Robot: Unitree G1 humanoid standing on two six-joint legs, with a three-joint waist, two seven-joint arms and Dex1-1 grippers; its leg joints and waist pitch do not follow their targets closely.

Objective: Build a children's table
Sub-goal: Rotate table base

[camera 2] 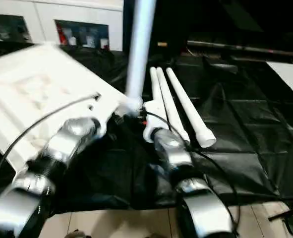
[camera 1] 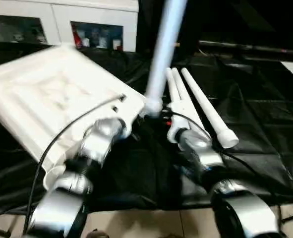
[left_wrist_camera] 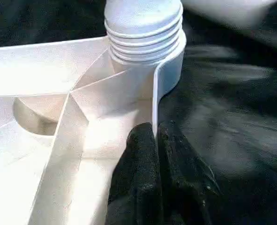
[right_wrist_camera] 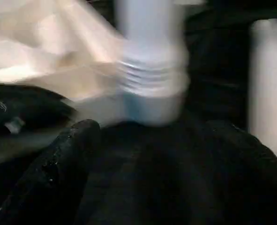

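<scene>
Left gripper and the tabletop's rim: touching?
Touching. In the left wrist view the left gripper has its shut black fingers pinched on the tabletop's thin rim wall, just below the upright leg.

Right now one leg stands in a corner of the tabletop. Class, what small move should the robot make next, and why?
Probably keep turning the tabletop with the left gripper, to bring an empty corner to the front. The standing leg is already in its corner socket, and the left gripper is pinched on the tabletop rim.
</scene>
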